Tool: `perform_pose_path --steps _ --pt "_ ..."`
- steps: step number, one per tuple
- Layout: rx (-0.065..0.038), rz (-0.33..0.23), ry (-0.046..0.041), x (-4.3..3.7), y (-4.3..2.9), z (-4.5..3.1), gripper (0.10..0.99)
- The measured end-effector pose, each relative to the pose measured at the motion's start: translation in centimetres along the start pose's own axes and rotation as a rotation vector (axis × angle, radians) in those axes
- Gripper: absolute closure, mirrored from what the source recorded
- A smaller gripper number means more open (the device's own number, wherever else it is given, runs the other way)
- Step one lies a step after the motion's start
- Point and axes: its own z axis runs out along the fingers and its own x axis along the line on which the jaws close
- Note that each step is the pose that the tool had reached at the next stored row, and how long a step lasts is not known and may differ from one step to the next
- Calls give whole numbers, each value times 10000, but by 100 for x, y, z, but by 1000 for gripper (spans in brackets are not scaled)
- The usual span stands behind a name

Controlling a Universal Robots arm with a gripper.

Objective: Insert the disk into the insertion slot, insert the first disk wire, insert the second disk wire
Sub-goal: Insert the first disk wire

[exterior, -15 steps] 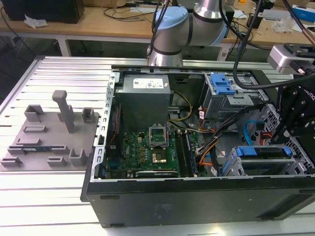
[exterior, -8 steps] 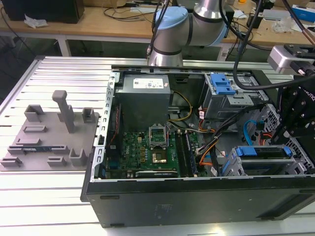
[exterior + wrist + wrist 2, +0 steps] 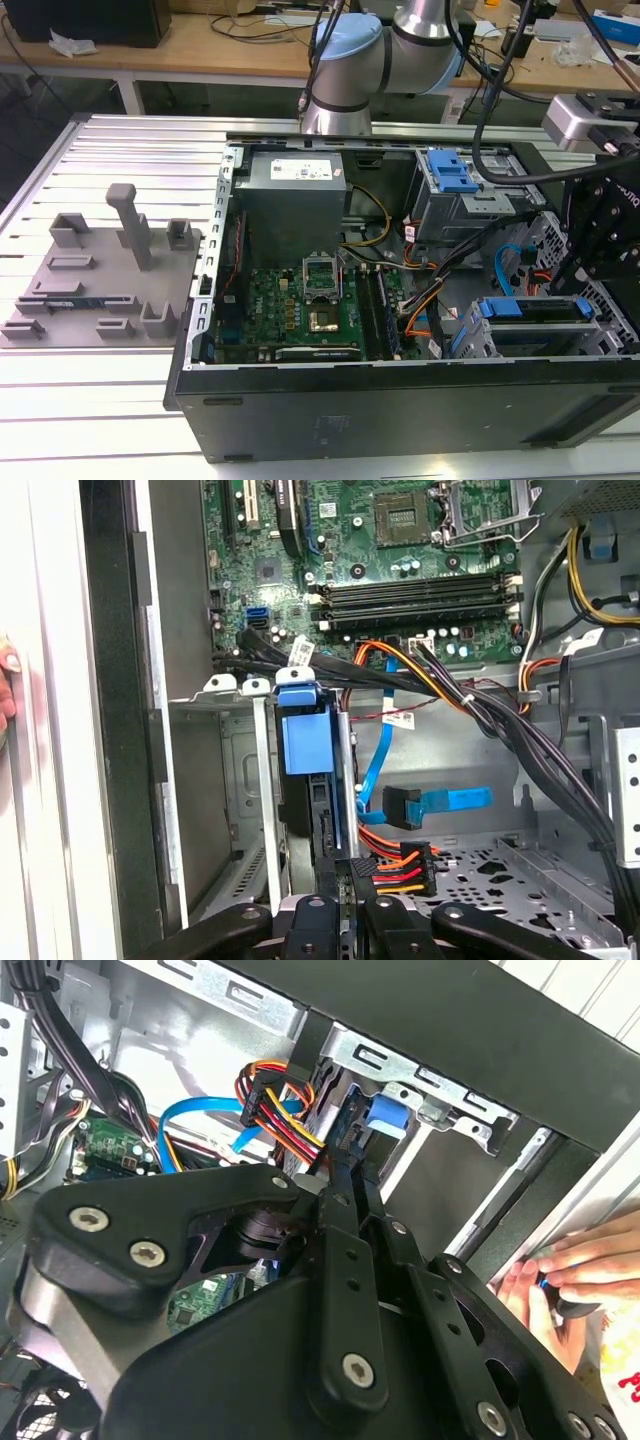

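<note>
The disk (image 3: 535, 328) in its blue carrier (image 3: 305, 735) sits inside the insertion slot (image 3: 468, 345), the low grey cage at the case's corner on the exterior view's right. My gripper (image 3: 345, 895) hangs over the disk's rear edge, its black body (image 3: 598, 245) above the cage. In the second wrist view the gripper (image 3: 345, 1175) has its fingers drawn close together. They pinch the end of a disk wire (image 3: 395, 870) with orange, red and black strands, right at the disk's edge. A blue flat disk wire (image 3: 440, 802) lies loose beside it, its plug free.
A taller grey cage with a blue latch (image 3: 450, 180) stands behind the slot. The motherboard (image 3: 300, 300) and power supply (image 3: 290, 195) fill the case's other side. Black cable bundles (image 3: 500, 730) cross nearby. A person's hand (image 3: 575, 1265) rests outside the case wall.
</note>
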Motion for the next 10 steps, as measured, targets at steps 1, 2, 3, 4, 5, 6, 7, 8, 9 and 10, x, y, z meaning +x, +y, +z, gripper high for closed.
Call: perform_pose_path --steps 1,2,3,4,5,6,7,8,9,10 --pt "-2 25 0 0 0 0 922" --pt "-5 77 -3 -3 0 2 922" --pt "-8 125 -2 -7 0 1 922" --pt "-11 155 0 -10 0 0 922" --pt "-13 199 0 -11 -1 1 922" --pt "-15 217 1 -12 -3 1 922" --pt "-15 231 0 -12 -6 3 922" --pt "-16 244 -2 -9 -12 6 922" --pt "-18 261 0 0 -17 10 922" --pt "-20 281 -3 2 -17 14 922"
